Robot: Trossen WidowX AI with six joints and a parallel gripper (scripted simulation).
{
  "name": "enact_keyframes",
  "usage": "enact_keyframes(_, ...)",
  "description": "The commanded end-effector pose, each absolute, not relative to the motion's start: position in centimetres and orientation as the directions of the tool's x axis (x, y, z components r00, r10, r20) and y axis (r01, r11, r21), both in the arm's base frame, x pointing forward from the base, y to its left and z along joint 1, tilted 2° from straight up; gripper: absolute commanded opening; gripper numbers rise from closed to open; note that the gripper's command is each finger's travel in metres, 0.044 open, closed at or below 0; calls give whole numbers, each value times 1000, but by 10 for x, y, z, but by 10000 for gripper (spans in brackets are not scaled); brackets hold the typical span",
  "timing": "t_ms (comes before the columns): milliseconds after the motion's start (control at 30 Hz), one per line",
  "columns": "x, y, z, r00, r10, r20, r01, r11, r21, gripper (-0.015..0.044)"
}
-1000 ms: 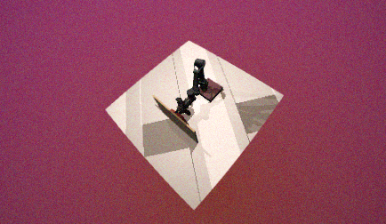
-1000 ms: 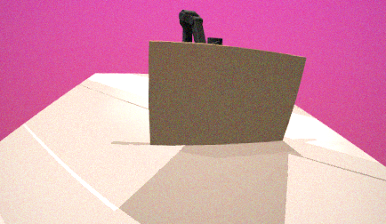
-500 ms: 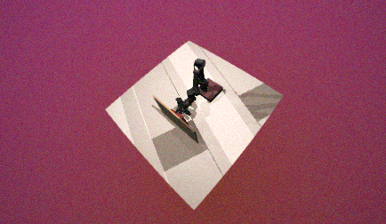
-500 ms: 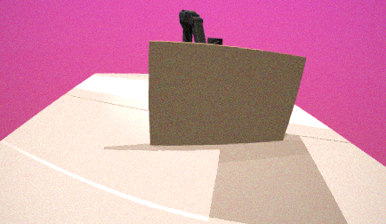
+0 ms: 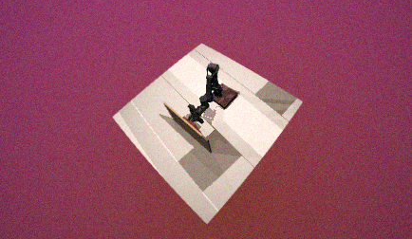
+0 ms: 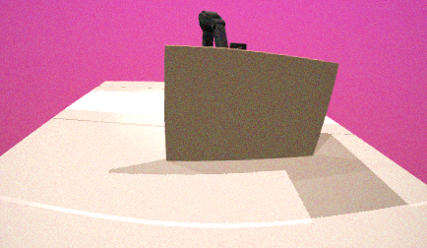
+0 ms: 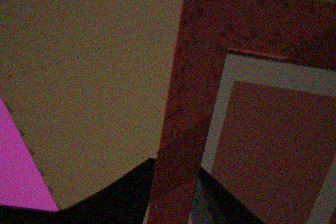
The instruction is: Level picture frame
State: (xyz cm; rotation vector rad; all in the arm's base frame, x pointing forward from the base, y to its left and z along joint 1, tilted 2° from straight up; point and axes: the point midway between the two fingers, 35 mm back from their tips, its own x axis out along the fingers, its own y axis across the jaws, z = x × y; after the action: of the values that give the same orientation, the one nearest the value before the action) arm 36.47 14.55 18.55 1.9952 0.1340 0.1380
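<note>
The picture frame (image 5: 193,123) (image 7: 195,75) is red, with a pale mat around a dull red picture. It is on the near face of the upright wall panel (image 5: 173,112) (image 6: 246,103) (image 7: 90,90). My gripper (image 5: 189,119) (image 7: 173,169) is shut on the frame's left bar as the wrist view shows it, with one black finger on each side. In that view the bar leans and the top edge slopes down to the right. The screw and the notched strip are hidden. How far the frame is off level cannot be told.
The panel stands upright on the pale table (image 5: 142,119) (image 6: 98,192), and the exterior camera sees only its plain back. The arm (image 5: 209,82) (image 6: 213,30) rises beside a dark red square block (image 5: 229,97). Broad shadows lie across the table.
</note>
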Motion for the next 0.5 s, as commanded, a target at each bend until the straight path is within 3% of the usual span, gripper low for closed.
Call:
enact_keyframes(0, 365, 146, 184, 988, 153, 38, 29, -416, 909, 0)
enact_keyframes(467, 365, 146, 185, 987, 154, 39, 28, -412, 911, 0)
